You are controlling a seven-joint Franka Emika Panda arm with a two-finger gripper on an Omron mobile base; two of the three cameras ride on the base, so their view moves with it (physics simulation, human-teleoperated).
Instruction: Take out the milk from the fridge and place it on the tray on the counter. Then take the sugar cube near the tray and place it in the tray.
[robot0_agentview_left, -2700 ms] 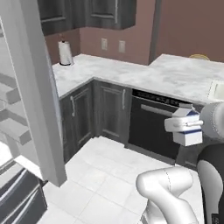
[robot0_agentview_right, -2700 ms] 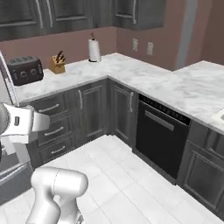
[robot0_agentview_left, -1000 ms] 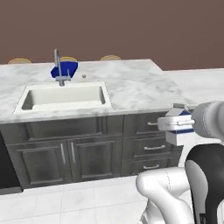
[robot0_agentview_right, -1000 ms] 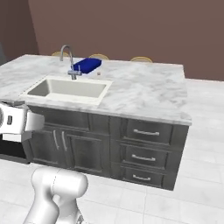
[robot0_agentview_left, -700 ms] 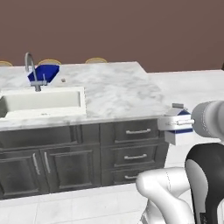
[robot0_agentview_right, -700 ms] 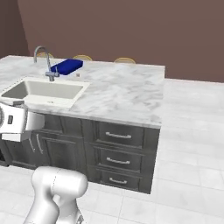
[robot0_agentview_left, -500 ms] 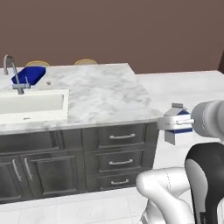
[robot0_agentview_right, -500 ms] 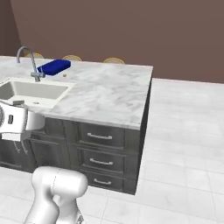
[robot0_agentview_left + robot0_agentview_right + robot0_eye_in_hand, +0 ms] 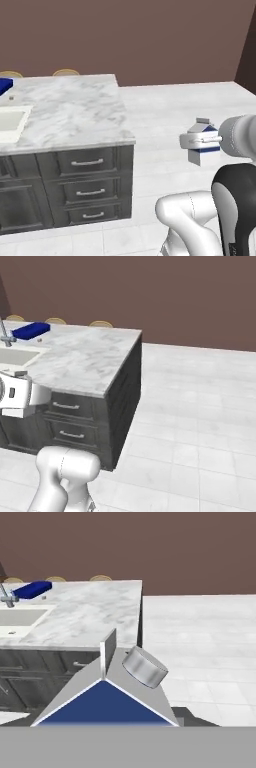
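The milk (image 9: pixel 202 148), a small white carton with a dark blue band, hangs in the air over the floor to the right of the counter (image 9: pixel 75 110), and my gripper (image 9: pixel 199 142) is shut on it. In the hand view the milk's gable top and grey cap (image 9: pixel 144 667) sit close below the camera. The deep-blue tray (image 9: pixel 31 330) lies at the far left of the counter (image 9: pixel 85 358), and the tiny sugar cube (image 9: pixel 40 340) rests just beside it. The hand view has the same tray (image 9: pixel 32 589) and sugar cube (image 9: pixel 44 597) in the distance. The fridge is out of view.
An inset white sink (image 9: pixel 15 356) with a steel faucet (image 9: pixel 7 598) lies between me and the tray. Dark drawers (image 9: pixel 87 180) front the counter. Tan chair tops (image 9: pixel 100 323) stand behind it. Pale tiled floor (image 9: pixel 200 406) stretches to the right, up to a brown wall.
The whole scene has slid left in both base views, so the camera moved: the counter's right end and open floor are now ahead. The milk stays in my gripper.
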